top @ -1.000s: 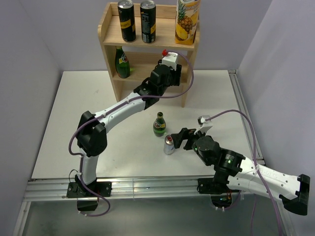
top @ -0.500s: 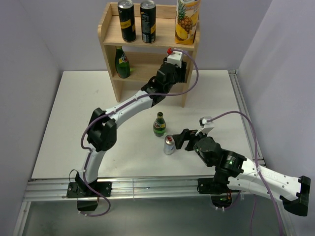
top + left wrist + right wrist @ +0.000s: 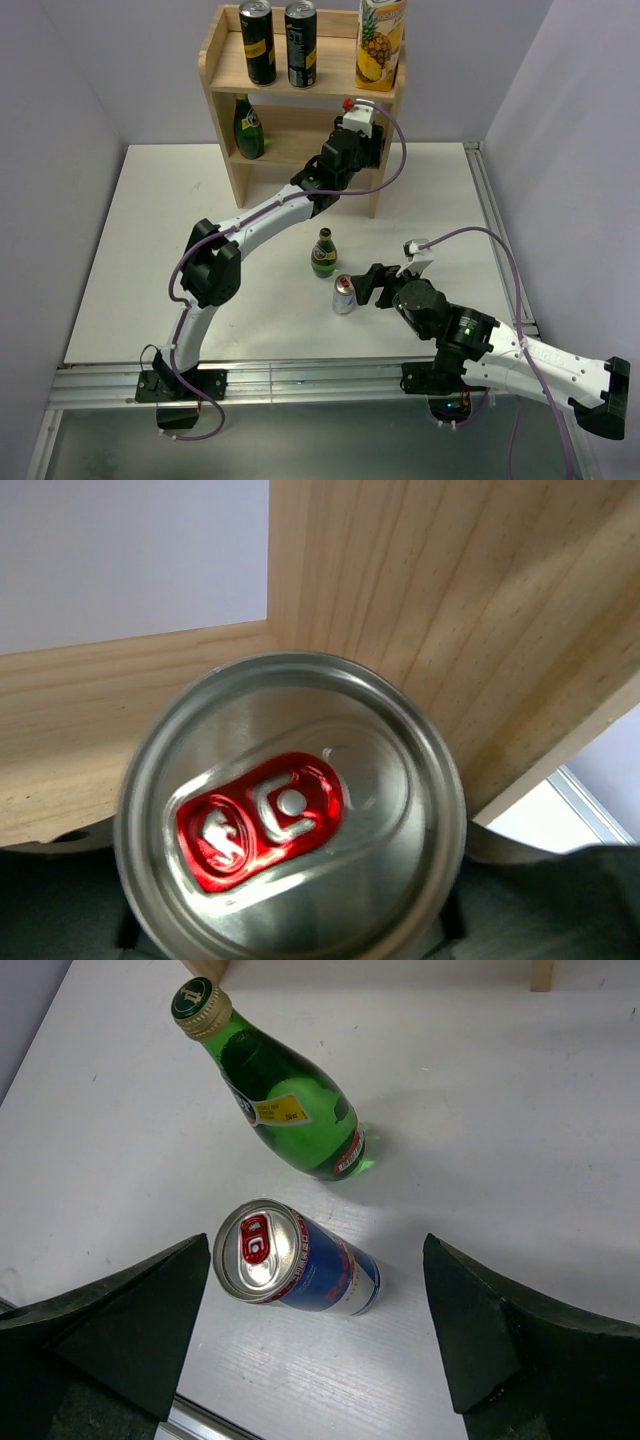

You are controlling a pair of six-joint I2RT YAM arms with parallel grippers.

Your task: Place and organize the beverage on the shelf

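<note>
The wooden shelf (image 3: 222, 75) stands at the back. Two black cans (image 3: 257, 40) (image 3: 300, 42) stand on its top tier, and a green bottle (image 3: 248, 128) stands on the lower tier at left. My left gripper (image 3: 352, 148) is at the right end of the lower tier, opening around a blue-and-silver can whose silver lid with a red tab (image 3: 290, 810) fills the left wrist view, against the shelf's wood (image 3: 450, 610). A second green bottle (image 3: 323, 253) (image 3: 290, 1110) and a second blue-and-silver can (image 3: 344, 295) (image 3: 295, 1260) stand on the table. My right gripper (image 3: 310, 1330) is open, with that can still beyond its fingertips.
A pineapple juice carton (image 3: 380, 42) stands on the top tier at right. The white table (image 3: 150, 250) ends at a metal rail at the near edge. Grey walls close in on the left, right and back.
My left arm has carried its can a little to the right, at the right end of the lower tier. The right gripper has barely shifted by the table can.
</note>
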